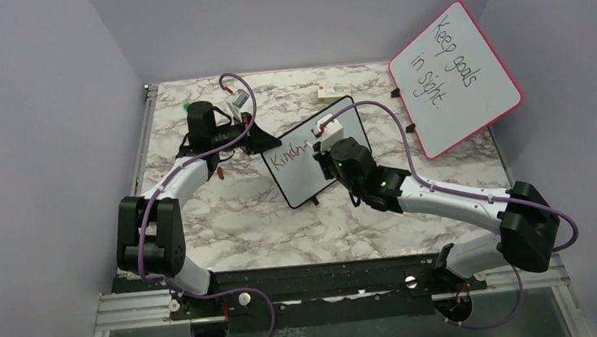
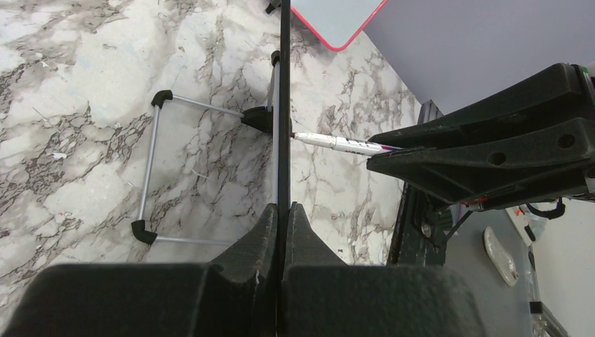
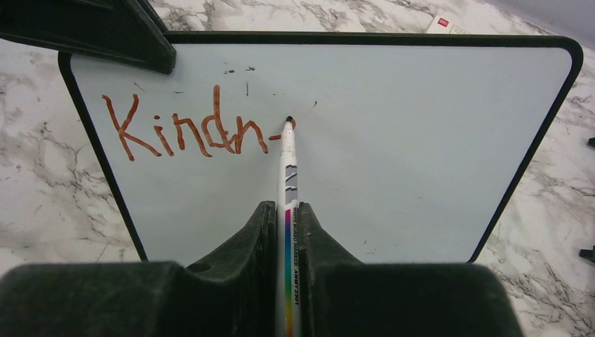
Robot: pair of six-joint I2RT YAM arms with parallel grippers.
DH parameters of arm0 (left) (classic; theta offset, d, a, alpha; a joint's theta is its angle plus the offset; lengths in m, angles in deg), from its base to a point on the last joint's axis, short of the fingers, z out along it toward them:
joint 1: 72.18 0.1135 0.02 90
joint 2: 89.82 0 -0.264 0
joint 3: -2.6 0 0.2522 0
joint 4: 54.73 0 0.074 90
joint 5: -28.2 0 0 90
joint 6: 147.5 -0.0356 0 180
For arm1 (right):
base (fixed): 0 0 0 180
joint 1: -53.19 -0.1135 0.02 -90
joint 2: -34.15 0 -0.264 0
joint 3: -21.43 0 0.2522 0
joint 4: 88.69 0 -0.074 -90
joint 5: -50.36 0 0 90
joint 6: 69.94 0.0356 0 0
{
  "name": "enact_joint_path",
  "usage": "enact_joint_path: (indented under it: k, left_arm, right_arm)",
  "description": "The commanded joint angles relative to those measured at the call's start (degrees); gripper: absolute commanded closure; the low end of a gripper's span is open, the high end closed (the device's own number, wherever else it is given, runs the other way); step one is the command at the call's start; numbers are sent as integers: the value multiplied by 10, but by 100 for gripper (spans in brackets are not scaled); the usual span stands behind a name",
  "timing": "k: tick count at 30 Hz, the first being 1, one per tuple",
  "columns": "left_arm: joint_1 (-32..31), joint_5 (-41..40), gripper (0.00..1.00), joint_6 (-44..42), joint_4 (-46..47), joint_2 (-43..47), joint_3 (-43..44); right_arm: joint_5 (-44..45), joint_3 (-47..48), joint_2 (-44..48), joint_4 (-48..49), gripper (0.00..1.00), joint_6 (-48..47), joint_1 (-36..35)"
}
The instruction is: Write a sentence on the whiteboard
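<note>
Centre of the top view: board [image 1: 300,180], black-framed, tilted on the marble table [image 1: 242,214], its left end toward the lower left. Writing [image 1: 290,154], red-brown, reads "Kindn" along its upper left part. Left gripper [image 1: 258,138] sits at the board's left edge. Right gripper [image 1: 327,145] hangs over the board's middle. Pink board [image 1: 455,81] leans at upper right, well apart. Small white box [image 1: 333,93] lies just beyond the board's far edge.

Left wrist view: board [image 2: 284,105] seen edge-on as a thin black line up the frame. Left gripper [image 2: 283,210] is clenched on that edge at lower centre. Wire stand [image 2: 151,168] spreads to the left on the table. Marker [image 2: 337,143] enters from the right, tip touching the board face.

Right wrist view: right gripper [image 3: 287,210] is clamped around the marker [image 3: 288,182] at lower centre. Marker tip rests on the board [image 3: 421,140] just right of the writing [image 3: 189,130], at the end of a short fresh stroke. Right half of the board is bare.

Step in hand, by judgement: first word, partway, sixth letter begun. Next move calls for steady tip contact, a small curved stroke to close the letter, then drift rightward. Left grip must hold the board firm against the marker's push.
</note>
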Motion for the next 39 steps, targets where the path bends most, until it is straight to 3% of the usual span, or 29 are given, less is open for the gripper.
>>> enact_joint_path:
  k: [1,39]
  left_arm:
    - [-1,19,100,-10,-25,-8,7]
    - [-1,19,100,-10,-26,-8,7]
  right_arm:
    - [-28,17,3,27,99,-10,4]
    - [-31,-5,7,-49,99,4,5]
